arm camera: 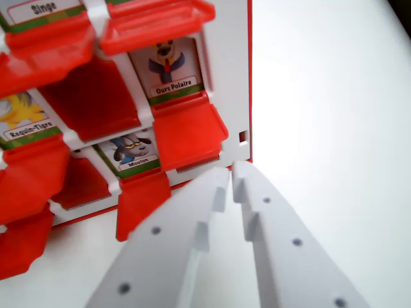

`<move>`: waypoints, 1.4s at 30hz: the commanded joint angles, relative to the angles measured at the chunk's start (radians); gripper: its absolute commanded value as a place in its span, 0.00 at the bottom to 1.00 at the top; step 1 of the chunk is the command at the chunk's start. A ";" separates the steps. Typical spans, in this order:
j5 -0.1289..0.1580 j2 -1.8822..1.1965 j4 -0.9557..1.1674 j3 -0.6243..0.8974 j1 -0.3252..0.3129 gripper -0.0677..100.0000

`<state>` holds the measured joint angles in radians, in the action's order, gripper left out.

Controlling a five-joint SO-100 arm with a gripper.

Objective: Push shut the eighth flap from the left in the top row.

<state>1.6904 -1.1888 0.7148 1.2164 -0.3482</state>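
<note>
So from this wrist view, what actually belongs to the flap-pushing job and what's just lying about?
Job:
- red flap game board, flaps open
- Ours Polaire flap, open at the board's edge; whether it's the eighth, can't tell
- gripper, tips nearly together

Just there:
- Mouton card
- Requin-Tigre card
- Singe card
- white table

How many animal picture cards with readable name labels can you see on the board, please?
4: Singe at the top left edge, Ours Polaire upper middle, Requin-Tigre at the left edge, Mouton lower middle. Others may be hidden behind red flaps or lie out of frame.
</note>
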 commanded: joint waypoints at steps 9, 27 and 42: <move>0.003 -0.003 -0.058 -0.137 0.012 0.00; 0.009 0.025 -0.166 -0.117 0.020 0.00; -0.012 0.127 -0.158 -0.236 0.028 0.00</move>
<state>1.6935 -1.0216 0.5706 1.0815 -0.3329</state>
